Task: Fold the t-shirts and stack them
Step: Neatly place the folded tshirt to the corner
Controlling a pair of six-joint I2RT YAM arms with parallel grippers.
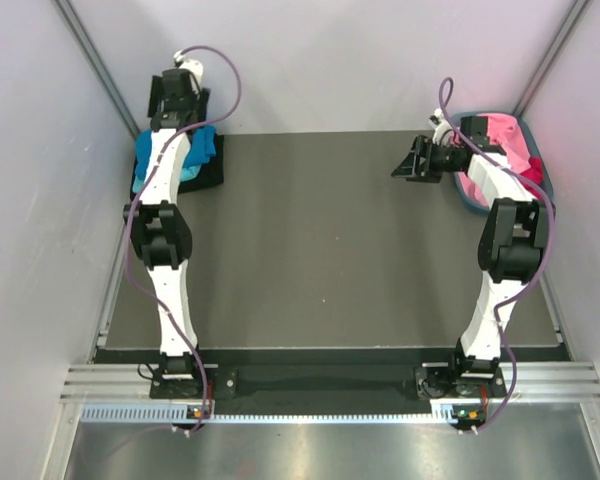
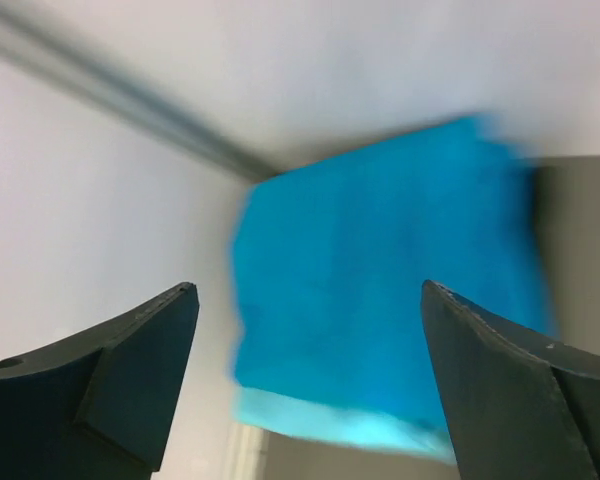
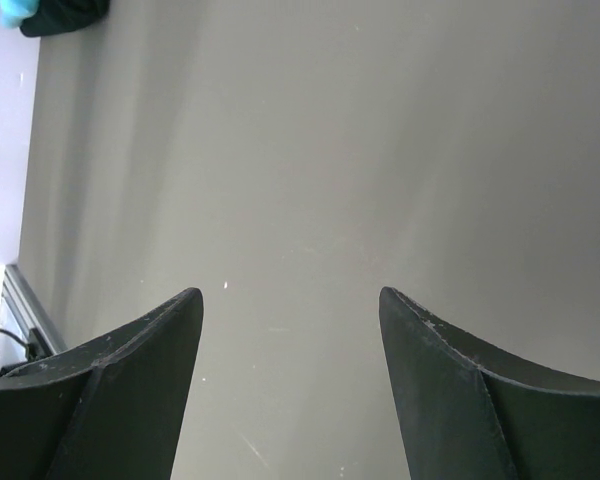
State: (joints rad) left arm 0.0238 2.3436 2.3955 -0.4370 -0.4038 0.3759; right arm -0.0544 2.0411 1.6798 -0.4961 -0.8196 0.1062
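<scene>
One left tool (image 2: 308, 292) gapes wide — over blue t-shirt (image 2: 380, 250) (blurred).

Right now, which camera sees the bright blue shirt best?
The left wrist view: the bright blue shirt fills the middle, folded, though blurry. The top view shows only a bit of it, the left arm covering the rest. The right wrist view shows just a tiny turquoise speck in its corner.

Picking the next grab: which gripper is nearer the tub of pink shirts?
Right. The right gripper hangs just beside the tub, on its table-centre side; the left gripper is across the table, above the folded blue shirt.
</scene>
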